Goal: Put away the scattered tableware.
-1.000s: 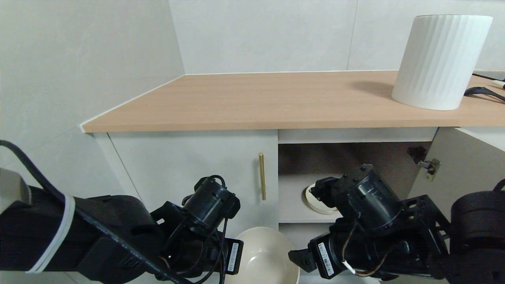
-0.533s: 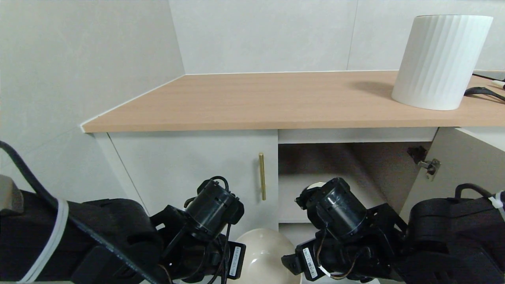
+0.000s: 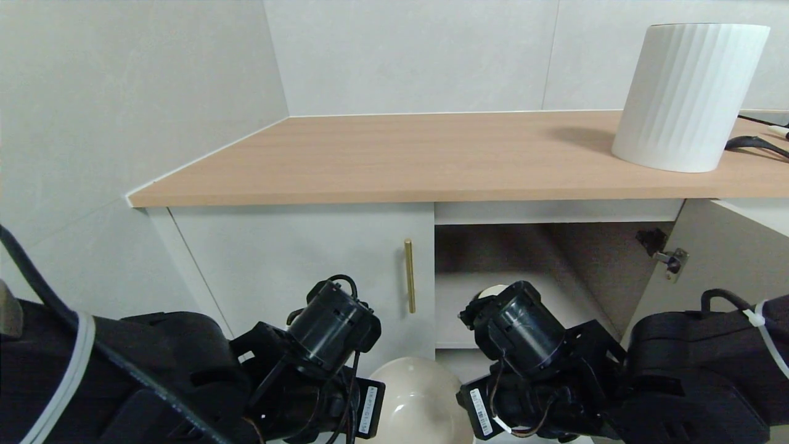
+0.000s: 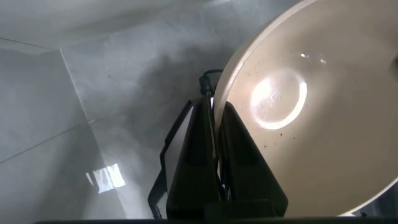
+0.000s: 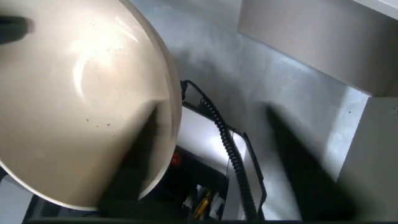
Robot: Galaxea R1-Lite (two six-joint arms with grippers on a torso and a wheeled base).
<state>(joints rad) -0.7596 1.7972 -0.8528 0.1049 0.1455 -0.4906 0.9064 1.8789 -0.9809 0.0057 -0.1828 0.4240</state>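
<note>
Holding: the left end effector is pinched narrow on the rim of the cream bowl, one finger inside and one outside.
Bowl: it hangs low in front of the cabinet, between the two arms and below the shelf edge. It is tipped so that the head view shows its hollow inside.
Right end effector: it sits at the bowl's rim and looks wide, with the rim between its fingers but not yet gripped.
Just changed: a second ago the right arm was reaching into the open compartment over a small pale dish on the shelf. It has since drawn back and dropped towards the bowl. The bowl has hardly tilted, as its hollow showed before too.
Cabinet: the right-hand door stands open. The left-hand door, with the brass handle, is closed.
Meaning for the task: the dish seems already stowed and the way in is free, so I judge the bowl is next for the shelf. It is not yet inside.
Worktop: a white ribbed container stands at the far right.
</note>
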